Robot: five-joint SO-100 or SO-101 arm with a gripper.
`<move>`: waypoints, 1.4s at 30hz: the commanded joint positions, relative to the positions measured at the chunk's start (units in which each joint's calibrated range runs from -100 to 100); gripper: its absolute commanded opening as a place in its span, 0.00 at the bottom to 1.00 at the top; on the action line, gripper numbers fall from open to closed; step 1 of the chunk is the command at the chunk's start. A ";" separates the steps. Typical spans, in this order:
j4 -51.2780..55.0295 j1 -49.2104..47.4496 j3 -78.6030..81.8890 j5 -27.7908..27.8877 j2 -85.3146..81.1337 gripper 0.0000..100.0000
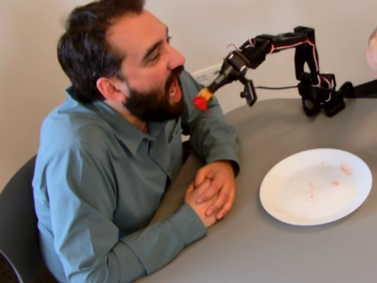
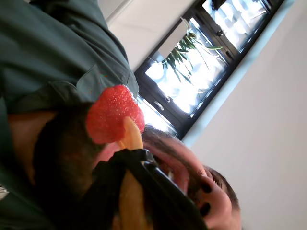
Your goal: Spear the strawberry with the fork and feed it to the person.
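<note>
the feeding step was in hand: the strawberry (image 1: 201,103) sat speared on the yellow fork (image 1: 205,94), held just in front of the open mouth of the person (image 1: 126,118), who leaned in from the surface's left edge in the fixed view with his hands clasped on the surface (image 1: 277,253). the arm (image 1: 277,44) reached out from its base near the far right corner, stretched over the far edge toward him. i could not tell how far the claw (image 1: 227,73) was open; the fork's yellow stem ran up into it and looked fixed or gripped there, but the fingers were not clear in either view. in the wrist view the strawberry (image 2: 112,115) sat on the tines right before his beard and lips, not yet inside the mouth. the white plate (image 1: 353,203) near the right edge held only pink smears. to my eye the next move called for a short, slow, steady advance of the fork tip into the mouth, keeping the tines away from the lips and teeth, then a hold until he took the fruit off
</note>
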 commanded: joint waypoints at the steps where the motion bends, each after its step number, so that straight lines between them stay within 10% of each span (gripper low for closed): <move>1: -0.90 0.17 -8.27 0.20 -0.55 0.02; 36: -7.78 5.99 -16.11 1.51 8.00 0.02; 42: 16.94 -0.88 -16.93 -6.25 3.09 0.02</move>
